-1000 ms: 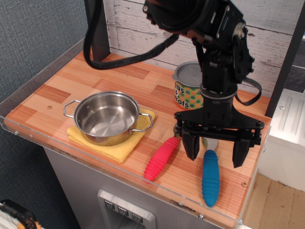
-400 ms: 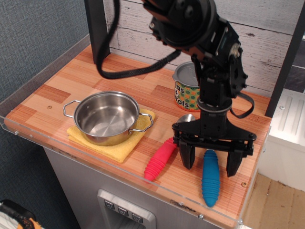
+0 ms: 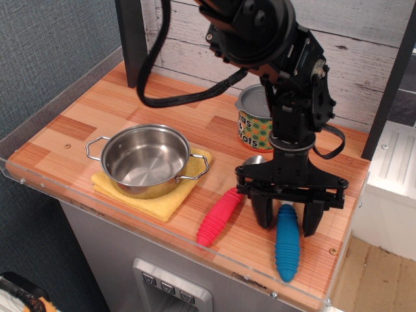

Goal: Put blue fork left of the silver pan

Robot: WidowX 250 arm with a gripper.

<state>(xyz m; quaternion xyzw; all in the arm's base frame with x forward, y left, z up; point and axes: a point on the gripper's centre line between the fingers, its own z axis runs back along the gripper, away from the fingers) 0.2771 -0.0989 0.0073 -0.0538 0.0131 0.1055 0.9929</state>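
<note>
The blue fork point(image 3: 286, 244) lies near the front right edge of the counter, handle pointing toward the front. Its tines are hidden behind the gripper. My gripper point(image 3: 286, 218) is lowered over the far end of the blue handle, with one finger on each side of it, close to it with only small gaps. The jaws are partly closed and nothing is lifted. The silver pan point(image 3: 145, 159) stands empty on a yellow cloth point(image 3: 159, 198) at the left of the counter, well apart from the fork.
A red-handled spoon point(image 3: 220, 216) lies just left of the fork, close to my left finger. A patterned tin can point(image 3: 255, 123) stands behind the gripper. A clear plastic lip point(image 3: 130, 218) runs along the counter's front edge. A wooden wall is at the back.
The gripper has come down over the fork's handle and its fingers have moved closer together around it. The fork, the spoon and the pan have not moved.
</note>
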